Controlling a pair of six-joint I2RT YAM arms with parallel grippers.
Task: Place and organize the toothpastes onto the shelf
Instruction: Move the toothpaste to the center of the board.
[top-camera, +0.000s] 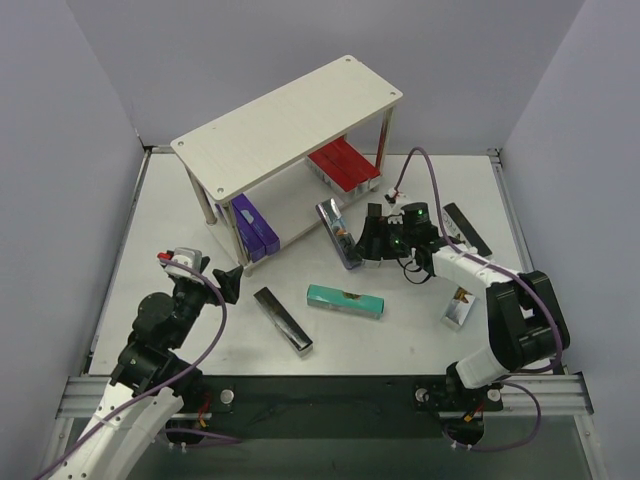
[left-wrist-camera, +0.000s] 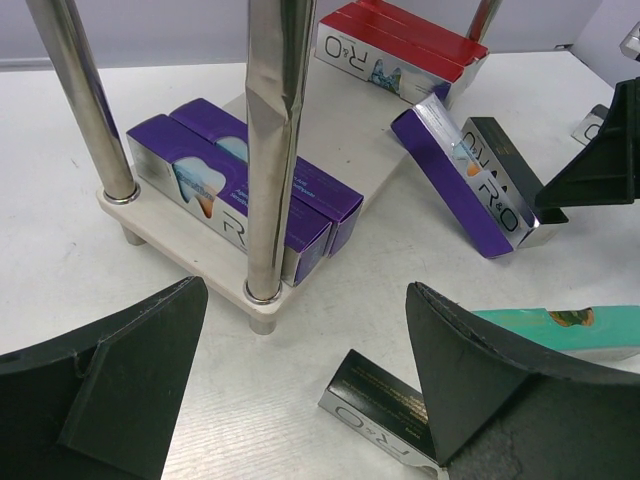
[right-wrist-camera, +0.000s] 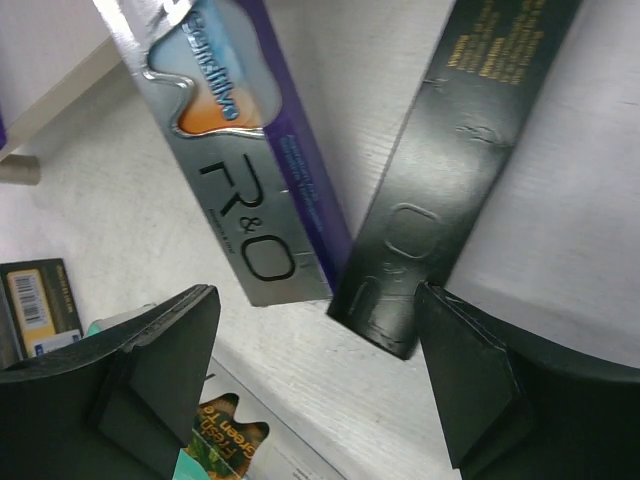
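The shelf stands at the back, with purple toothpastes and red toothpastes lying on its lower board. In front of it a purple-and-silver carton and a black carton lie side by side. My right gripper hovers open over their near ends, the black one's end close by its right finger; nothing is gripped. A teal carton and another black carton lie mid-table. My left gripper hangs open above the table near the shelf's front-left leg, holding nothing.
A further black carton lies at the right beyond the right arm, and a silver-sided carton rests beside that arm's base. Grey walls enclose the table on three sides. The shelf's metal legs stand close ahead of my left gripper.
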